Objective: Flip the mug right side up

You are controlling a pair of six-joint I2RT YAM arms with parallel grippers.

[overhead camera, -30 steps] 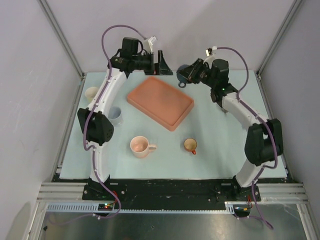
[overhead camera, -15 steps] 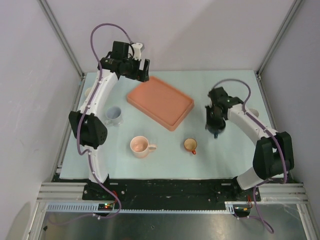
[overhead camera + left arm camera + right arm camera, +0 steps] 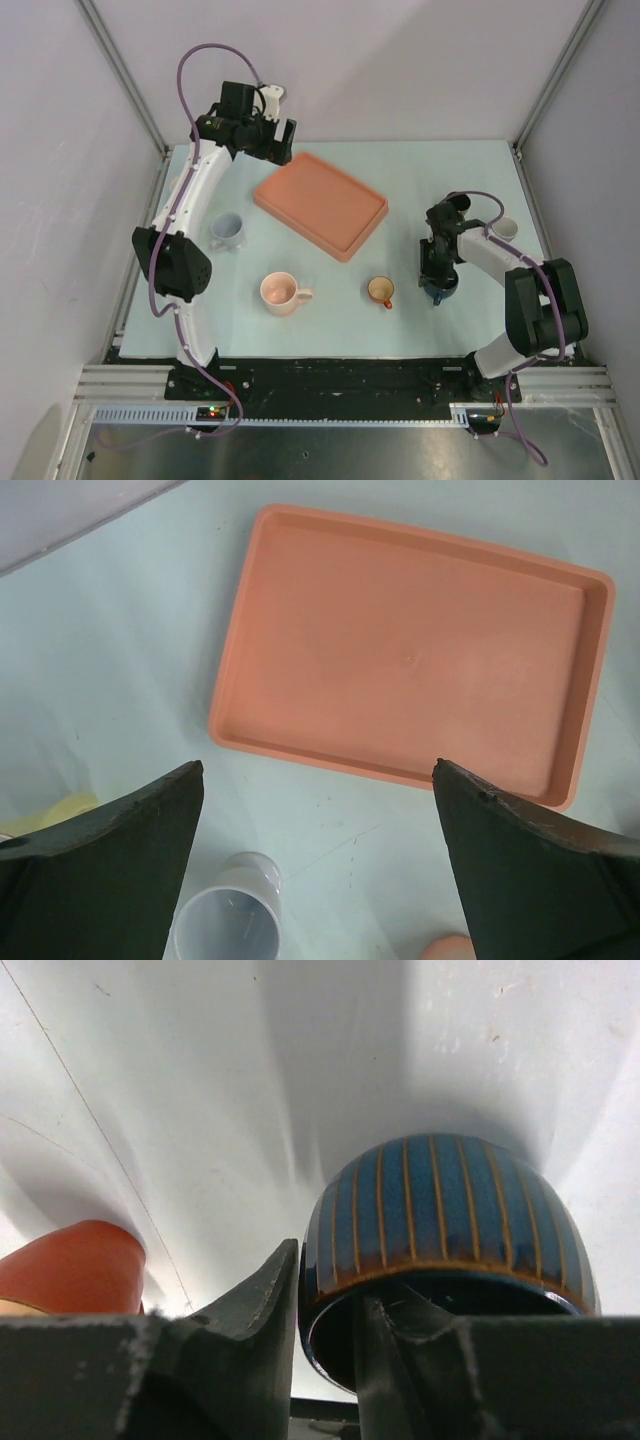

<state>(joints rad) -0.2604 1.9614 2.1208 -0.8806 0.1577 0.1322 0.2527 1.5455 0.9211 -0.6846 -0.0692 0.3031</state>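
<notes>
The blue striped mug (image 3: 450,1220) is in my right gripper (image 3: 335,1305), which is opening at its rim, one finger outside the wall and one inside the opening. In the top view the mug (image 3: 442,288) sits low at the table, right of the small orange cup (image 3: 380,291), mostly hidden under my right gripper (image 3: 436,272). My left gripper (image 3: 283,143) is open and empty, high over the far left of the table by the orange tray (image 3: 320,204). In the left wrist view its fingers (image 3: 110,850) frame the tray (image 3: 400,650).
A pink mug (image 3: 282,293) stands at front centre, a pale lilac cup (image 3: 226,230) at the left, also below my left gripper (image 3: 215,930). A cream cup (image 3: 506,229) is at the right edge. The orange cup edges into the right wrist view (image 3: 70,1265).
My right arm has swung from the far side of the table to the front right, carrying the blue mug down next to the orange cup. The left arm drew back slightly to the left.
</notes>
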